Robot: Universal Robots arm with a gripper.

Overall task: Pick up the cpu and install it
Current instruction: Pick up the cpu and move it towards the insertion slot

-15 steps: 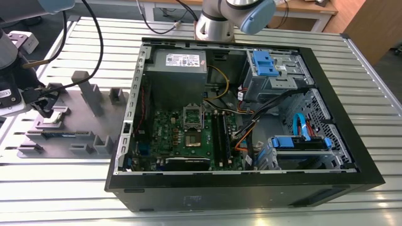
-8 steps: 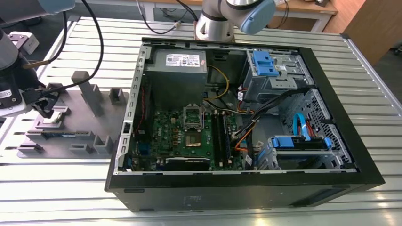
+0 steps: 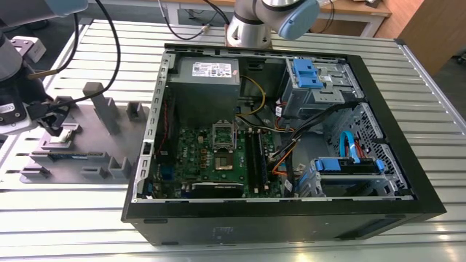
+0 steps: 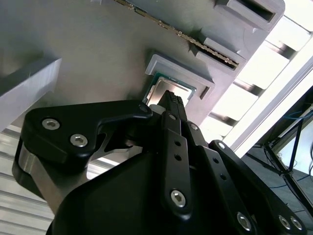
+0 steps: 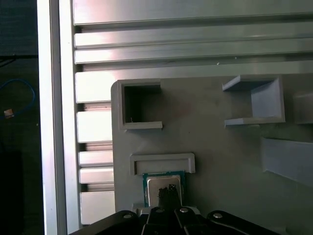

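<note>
Lying flat in its grey tray (image 5: 220,147) pocket, the green-edged, silver-topped cpu (image 5: 153,188) sits under the clenched gripper (image 5: 169,190).

Robotics lab or workshop: slotted alu table (image 3: 73,218) w/ an opened PC case (image 3: 407,180), grey fixture plate (image 3: 87,139) of part holders, robot arm (image 3: 251,24), loose cables, wooden bench (image 3: 364,8) behind.

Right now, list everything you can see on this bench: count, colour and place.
fixture plate: one, grey, exterior view's left.
cpu: one, silver top, in a plate pocket.
memory stick: one, dark with gold contacts, slotted in the plate.
computer case: one, black, open, mid-table.
motherboard: one, green, inside the case.
power supply: one, grey, inside the case.
table: one, slotted aluminium, underneath.
arm: one, silver with blue caps, behind the case.
pincer: one, black, over the cpu.
</note>
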